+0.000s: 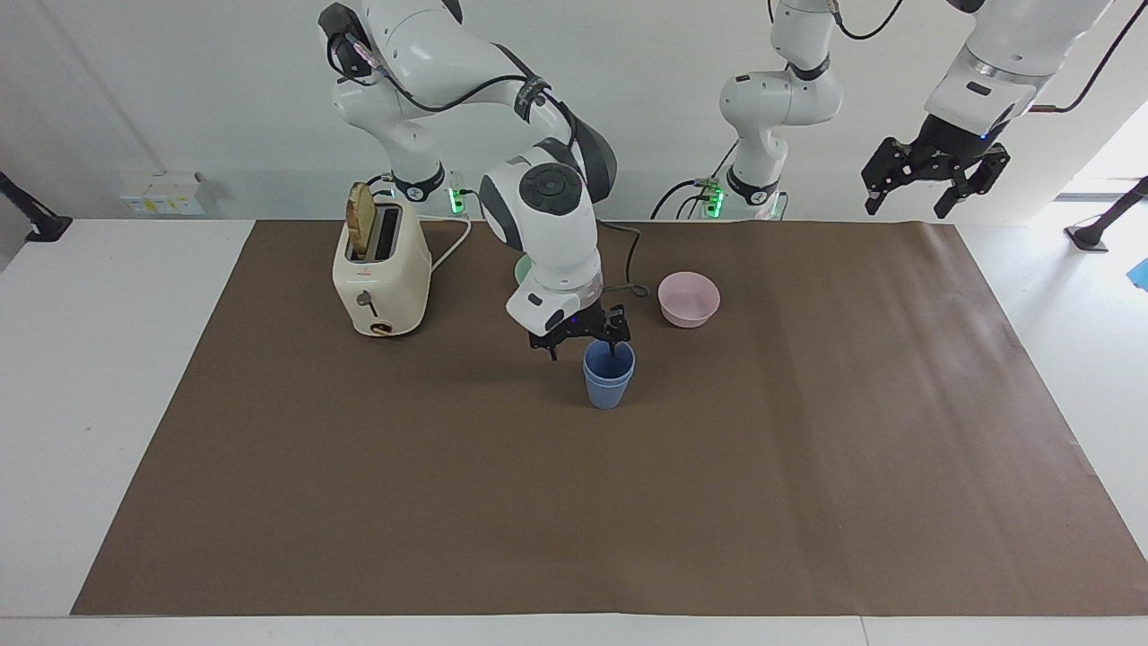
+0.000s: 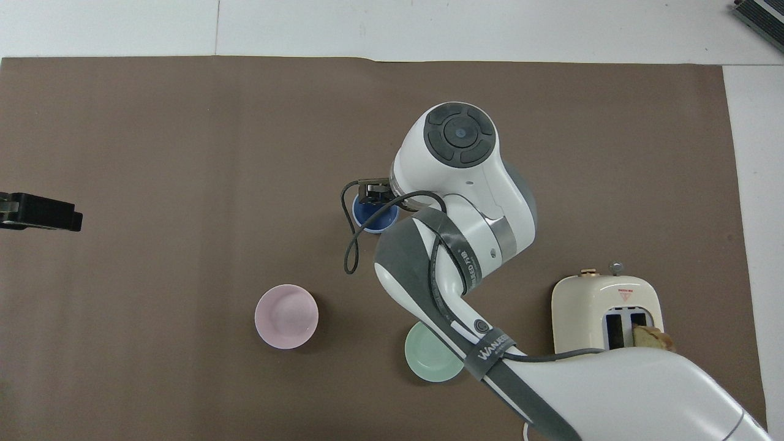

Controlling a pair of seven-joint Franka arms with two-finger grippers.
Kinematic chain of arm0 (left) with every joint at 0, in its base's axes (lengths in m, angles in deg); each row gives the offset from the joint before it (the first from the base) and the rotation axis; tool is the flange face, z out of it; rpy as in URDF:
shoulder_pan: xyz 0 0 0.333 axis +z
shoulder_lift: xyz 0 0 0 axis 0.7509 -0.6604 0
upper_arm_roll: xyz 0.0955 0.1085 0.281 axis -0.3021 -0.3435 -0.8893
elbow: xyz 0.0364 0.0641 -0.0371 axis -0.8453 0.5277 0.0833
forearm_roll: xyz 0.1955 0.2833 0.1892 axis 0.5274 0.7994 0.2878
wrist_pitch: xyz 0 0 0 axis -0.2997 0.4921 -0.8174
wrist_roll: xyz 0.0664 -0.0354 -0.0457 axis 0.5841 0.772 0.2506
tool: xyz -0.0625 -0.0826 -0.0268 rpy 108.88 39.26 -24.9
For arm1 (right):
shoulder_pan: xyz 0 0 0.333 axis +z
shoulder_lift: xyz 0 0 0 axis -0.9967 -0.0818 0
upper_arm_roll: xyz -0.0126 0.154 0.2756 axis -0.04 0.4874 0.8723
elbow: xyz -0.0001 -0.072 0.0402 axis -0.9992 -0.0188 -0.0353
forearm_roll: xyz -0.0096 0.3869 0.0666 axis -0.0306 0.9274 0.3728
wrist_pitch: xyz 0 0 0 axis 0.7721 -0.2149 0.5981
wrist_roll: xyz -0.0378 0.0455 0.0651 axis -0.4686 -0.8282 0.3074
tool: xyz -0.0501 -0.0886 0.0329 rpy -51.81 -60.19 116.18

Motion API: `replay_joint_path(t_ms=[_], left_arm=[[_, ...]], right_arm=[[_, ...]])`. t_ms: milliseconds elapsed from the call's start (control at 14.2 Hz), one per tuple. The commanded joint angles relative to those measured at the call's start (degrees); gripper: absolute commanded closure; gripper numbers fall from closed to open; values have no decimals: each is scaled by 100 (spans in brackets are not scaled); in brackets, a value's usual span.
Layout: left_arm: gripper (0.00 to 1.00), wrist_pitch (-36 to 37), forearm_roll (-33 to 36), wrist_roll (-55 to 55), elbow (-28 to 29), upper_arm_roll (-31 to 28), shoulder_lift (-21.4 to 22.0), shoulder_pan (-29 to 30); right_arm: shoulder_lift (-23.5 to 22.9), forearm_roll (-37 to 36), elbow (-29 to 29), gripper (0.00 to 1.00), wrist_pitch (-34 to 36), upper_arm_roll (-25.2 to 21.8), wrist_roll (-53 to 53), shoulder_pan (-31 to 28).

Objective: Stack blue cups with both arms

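- The blue cups [image 1: 608, 375] stand nested, one inside the other, upright near the middle of the brown paper mat [image 1: 807, 502], farther from the robots than the pink bowl [image 1: 688, 299] and the mint-green bowl [image 2: 432, 360].
- Two rims show in the facing view, one just below the other, so the nesting looks fully seated; judged complete or nearly so.
- Right gripper [image 1: 581, 344] hovers just over the stack's rim. Its jaws are spread wide: one finger points down at the cup mouth, the other hangs clear of the wall on the toaster's side. It grips nothing.
- Whether the finger over the mouth touches the inner wall cannot be told.
- Left gripper [image 1: 933, 175] waits raised off the mat at the left arm's end of the table, jaws spread, empty.
- Step in hand, as judged: withdraw the right gripper.
- To do it well: lift straight up until the finger clears the rim, and only then swing away.
- Risk: a sideways pull would catch the rim and tip the light stack.
- The toaster [image 1: 380, 276], with a slice of bread [image 1: 360, 220] in one slot, stands well apart.
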Motion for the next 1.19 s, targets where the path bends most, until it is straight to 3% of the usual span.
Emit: replay_joint_path(t_ms=[0,561,842,1123], left_arm=[[0,46,-46,40,125,44,125,81],[0,46,-46,40,117,44,125,81],[0,46,-46,40,117,44,125,81],[0,46,-46,40,117,44,125,81]], right_arm=[[325,-103,2,0,336,11,157,-164],[1275,-182,10,0,1127,11,-238,-1025],[1565,-164,308,0,1786,-7,-879,-1605],[2144,-208,204,0,2058,-279,-1671,-1860]])
